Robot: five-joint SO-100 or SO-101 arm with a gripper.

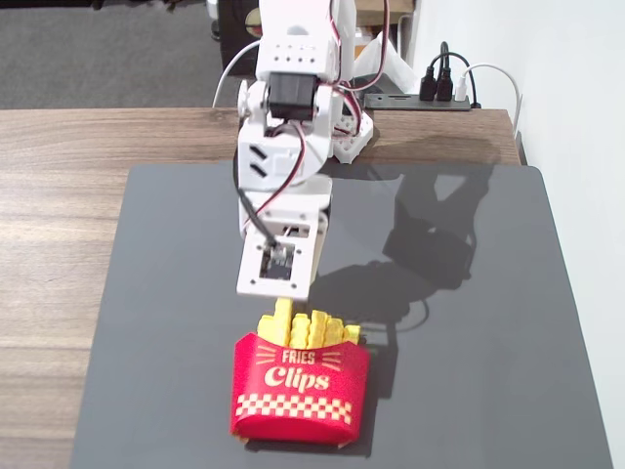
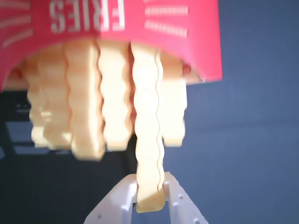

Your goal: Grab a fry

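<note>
Fingers (image 2: 148, 198) closing snug around tip of one fry (image 2: 147, 140), bottom centre of wrist view. Fry sitting mostly inside carton (image 1: 300, 389); pulling out remaining.

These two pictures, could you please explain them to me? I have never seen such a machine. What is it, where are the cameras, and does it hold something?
The white machine is a small robot arm on a wooden table covered by a dark mat. The fixed view faces the arm and looks down on it. The wrist view comes from a camera riding on the arm, so the red carton appears upside down there. Yellow plastic fries stand in the carton. One fry sticks out farther, and the hand has its white fingertips on both sides of its end, apparently gripping it.
</note>
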